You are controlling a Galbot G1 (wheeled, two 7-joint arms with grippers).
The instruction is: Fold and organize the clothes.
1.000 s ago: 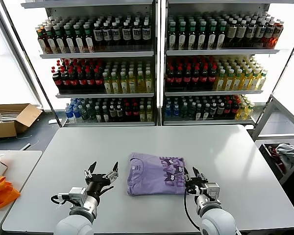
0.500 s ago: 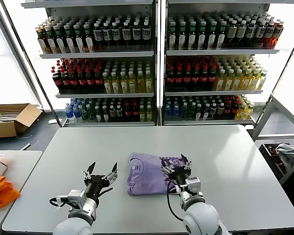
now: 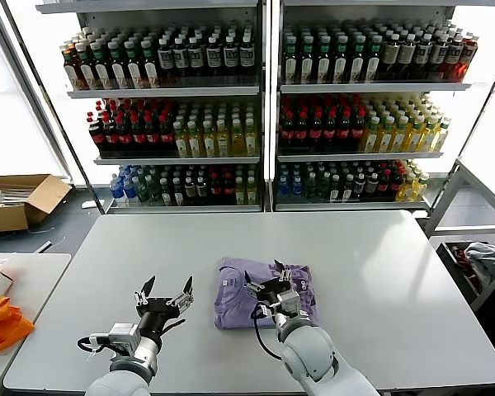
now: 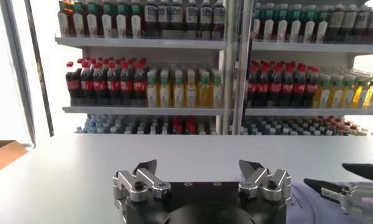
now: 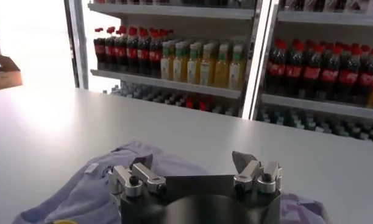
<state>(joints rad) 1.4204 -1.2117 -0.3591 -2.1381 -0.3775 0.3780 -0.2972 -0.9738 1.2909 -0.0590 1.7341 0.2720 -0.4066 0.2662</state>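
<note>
Our left gripper (image 3: 164,295) hovers wide open near the table's (image 3: 396,272) front edge, holding nothing. Our right gripper (image 3: 268,281), spread wide and empty, has swept from the folded T-shirt's (image 3: 231,289) right side to above its middle; folding looks finished. The right wrist view shows the collar label, which the left wrist view misses

Both arms are rounded silvery-grey shells, kinda pod-shaped. The left gripper (image 3: 163,290) and right gripper (image 3: 264,276) look identical: black round base, silver metal knuckle blocks with visible screw heads, then pointy black fingertips (image 4: 146,167). Jaws on both are spread wide. Thin black cables loop out from each wrist; the one on the right arm hangs just off the folded T-shirt's (image 3: 231,289) front edge.
</note>
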